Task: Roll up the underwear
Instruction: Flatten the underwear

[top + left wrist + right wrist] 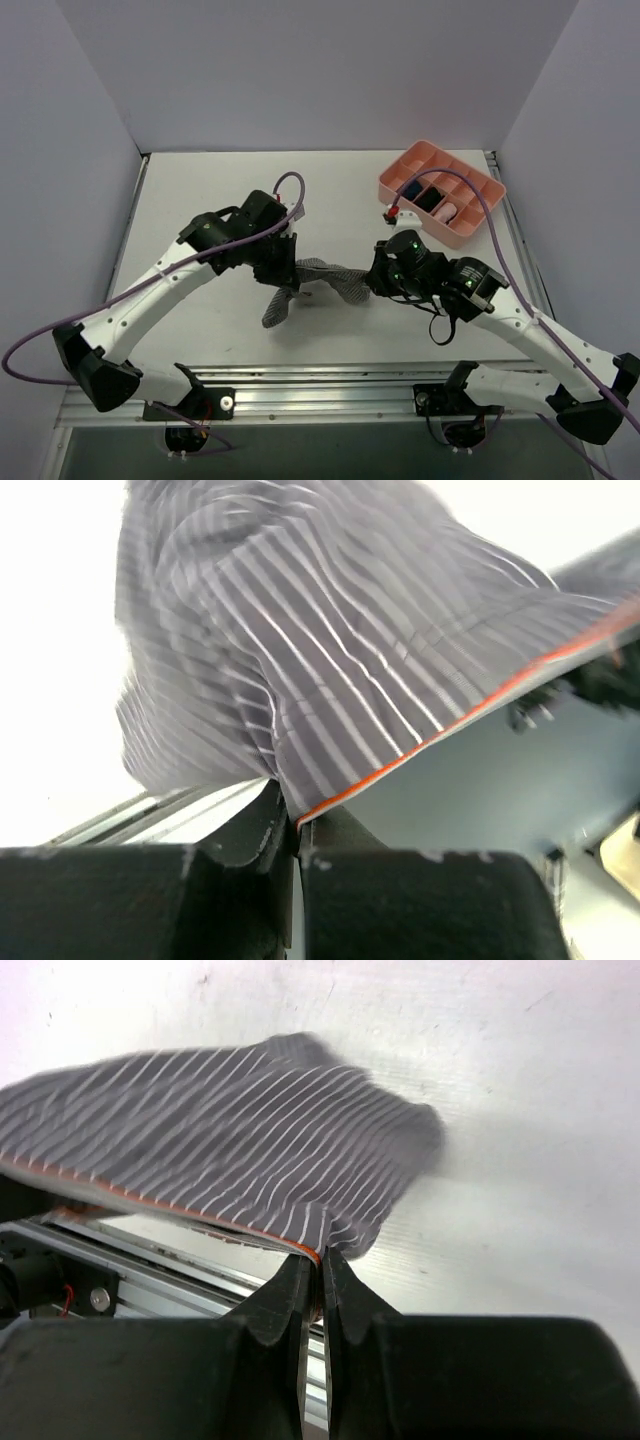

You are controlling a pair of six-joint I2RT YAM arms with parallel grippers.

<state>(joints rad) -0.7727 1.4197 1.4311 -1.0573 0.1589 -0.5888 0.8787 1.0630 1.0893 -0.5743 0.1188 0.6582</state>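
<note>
The underwear (322,280) hangs stretched between the two arms near the middle of the tabletop (200,190), toward its near edge. One end is at the left tool (285,275) and the other at the right tool (375,283), and a loose flap droops from the left end toward the tabletop. From above, dark wrist housings cover both sets of fingertips, so the grip itself cannot be read in that view. Nor is it clear whether the flap's tip touches the surface.

In the left wrist view, the left tool (297,825) has its fingers pressed together on an orange-trimmed edge of the striped cloth (330,640). The garment fills most of that picture and blurs at its upper left, and the far end runs out of view at the right. The dark shapes beyond it are too soft to identify.

In the right wrist view, the right tool (320,1260) is likewise clamped on the cloth, its two fingers nearly meeting around a thin orange-edged hem. The garment (230,1150) spreads away to the left above the tabletop and is cut off at the picture's left side; its upper edge is smeared.

A pink divided tray (405,163) sits at the far right of the tabletop, well apart from the garment. Small bundles lie in some of its compartments, one dark (430,198) and one pale (450,212), too small to describe further.
</note>
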